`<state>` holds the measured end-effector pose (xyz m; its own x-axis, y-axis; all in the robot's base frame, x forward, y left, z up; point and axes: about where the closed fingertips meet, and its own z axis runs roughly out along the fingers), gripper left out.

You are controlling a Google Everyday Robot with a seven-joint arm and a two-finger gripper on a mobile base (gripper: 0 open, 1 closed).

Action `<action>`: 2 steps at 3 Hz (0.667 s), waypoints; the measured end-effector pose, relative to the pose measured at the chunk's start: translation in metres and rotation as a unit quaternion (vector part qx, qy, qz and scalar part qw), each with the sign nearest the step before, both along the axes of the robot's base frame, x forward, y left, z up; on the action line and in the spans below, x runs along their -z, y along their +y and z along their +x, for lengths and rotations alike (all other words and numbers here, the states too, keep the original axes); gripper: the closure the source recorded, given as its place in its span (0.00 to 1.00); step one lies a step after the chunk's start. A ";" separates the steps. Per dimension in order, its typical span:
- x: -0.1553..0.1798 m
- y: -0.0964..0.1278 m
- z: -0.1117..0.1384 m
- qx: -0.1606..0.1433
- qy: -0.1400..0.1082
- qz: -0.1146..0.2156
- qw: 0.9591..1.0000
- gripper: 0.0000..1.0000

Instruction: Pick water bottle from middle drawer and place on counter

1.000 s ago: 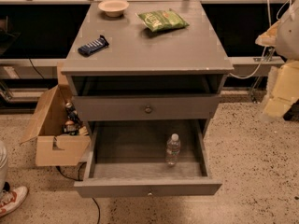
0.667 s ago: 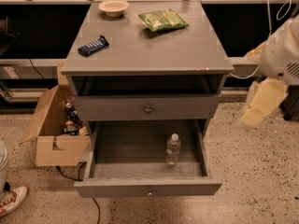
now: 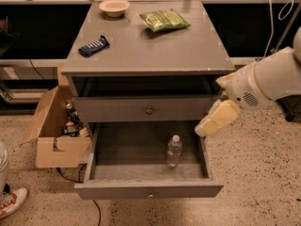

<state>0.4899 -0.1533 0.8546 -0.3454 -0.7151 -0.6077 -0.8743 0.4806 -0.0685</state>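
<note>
The water bottle (image 3: 173,150) stands upright in the open middle drawer (image 3: 148,189), right of centre on its wood-grain floor. It is clear with a white cap. The counter (image 3: 155,48) is the grey top of the cabinet above. My gripper (image 3: 216,119), cream-coloured at the end of the white arm (image 3: 265,81), hangs just outside the drawer's right side. It is above and to the right of the bottle and does not touch it.
On the counter lie a beige bowl (image 3: 114,7), a green chip bag (image 3: 164,20) and a dark blue snack bar (image 3: 93,45). The upper drawer (image 3: 149,110) is closed. An open cardboard box (image 3: 54,138) stands left of the cabinet. A shoe (image 3: 11,202) shows at bottom left.
My arm has swung in from the right edge, moving left and down toward the open drawer's right side. The bottle and drawer have not moved.
</note>
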 end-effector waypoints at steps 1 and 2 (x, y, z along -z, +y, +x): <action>0.000 0.005 0.009 0.009 -0.012 0.014 1.000 0.00; 0.003 0.005 0.009 0.009 -0.013 0.014 1.000 0.00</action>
<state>0.4993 -0.1480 0.8520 -0.3423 -0.6911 -0.6366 -0.8636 0.4983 -0.0767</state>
